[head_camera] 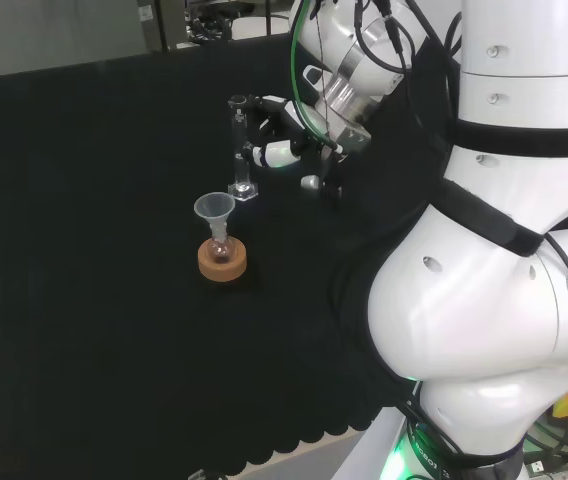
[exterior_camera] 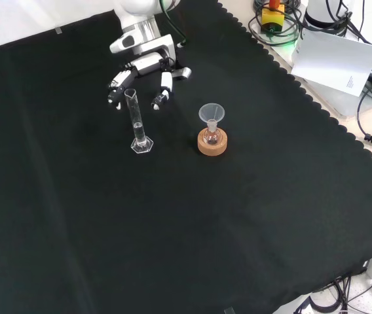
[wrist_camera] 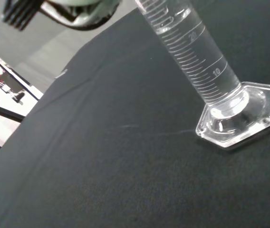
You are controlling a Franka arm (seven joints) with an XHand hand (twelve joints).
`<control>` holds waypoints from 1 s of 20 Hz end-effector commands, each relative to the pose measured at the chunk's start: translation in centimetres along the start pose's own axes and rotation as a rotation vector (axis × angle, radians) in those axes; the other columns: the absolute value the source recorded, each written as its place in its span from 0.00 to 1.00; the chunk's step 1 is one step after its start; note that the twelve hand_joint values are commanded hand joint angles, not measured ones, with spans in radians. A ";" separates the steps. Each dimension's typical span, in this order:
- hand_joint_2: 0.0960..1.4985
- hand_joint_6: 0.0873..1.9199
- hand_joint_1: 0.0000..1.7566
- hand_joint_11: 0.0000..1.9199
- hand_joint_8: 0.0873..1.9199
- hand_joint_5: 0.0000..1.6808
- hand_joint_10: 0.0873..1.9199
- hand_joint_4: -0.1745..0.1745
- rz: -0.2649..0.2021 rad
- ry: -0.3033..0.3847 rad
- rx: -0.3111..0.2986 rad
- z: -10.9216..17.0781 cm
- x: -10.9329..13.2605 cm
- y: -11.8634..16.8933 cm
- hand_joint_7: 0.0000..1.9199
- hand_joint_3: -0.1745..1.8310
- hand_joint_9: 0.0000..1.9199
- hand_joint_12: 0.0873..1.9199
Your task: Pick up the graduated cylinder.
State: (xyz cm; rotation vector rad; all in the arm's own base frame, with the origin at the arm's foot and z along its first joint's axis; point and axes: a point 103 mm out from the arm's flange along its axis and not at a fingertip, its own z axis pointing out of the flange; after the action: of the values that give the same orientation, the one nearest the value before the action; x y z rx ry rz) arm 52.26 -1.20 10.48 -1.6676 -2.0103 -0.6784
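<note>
A clear graduated cylinder [exterior_camera: 137, 122] with a hexagonal foot stands upright on the black cloth. In the head view the cylinder [head_camera: 241, 150] is left of the hand [head_camera: 279, 135]. The hand [exterior_camera: 141, 70] hovers just behind the cylinder's top in the front view, fingers spread and relaxed on both sides of the tube, not closed on it. The wrist view looks closely at the cylinder [wrist_camera: 206, 71] with its printed scale and foot; it holds some clear liquid.
A small flask with a clear funnel [exterior_camera: 211, 116] on a cork ring [exterior_camera: 212, 144] stands to the right of the cylinder in the front view. The cloth's scalloped edge [exterior_camera: 317, 104] runs along the right, with cables and a paper sheet [exterior_camera: 340, 59] beyond.
</note>
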 end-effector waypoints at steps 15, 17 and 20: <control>0.35 0.00 0.52 0.22 0.29 0.27 0.24 0.39 -0.143 0.236 0.023 3.7 -1.7 2.2 0.22 0.41 0.34 0.66; 0.35 0.00 0.53 0.22 0.29 0.28 0.24 0.39 -0.137 0.276 0.019 3.9 -1.8 2.4 0.23 0.41 0.35 0.66; 0.35 0.00 0.53 0.23 0.28 0.29 0.23 0.41 -0.137 0.302 0.006 4.1 -2.0 2.5 0.25 0.41 0.36 0.66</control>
State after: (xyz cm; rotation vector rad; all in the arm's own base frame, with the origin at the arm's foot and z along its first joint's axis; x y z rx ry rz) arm 54.61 -0.08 6.40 -1.3784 -1.9559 -0.8484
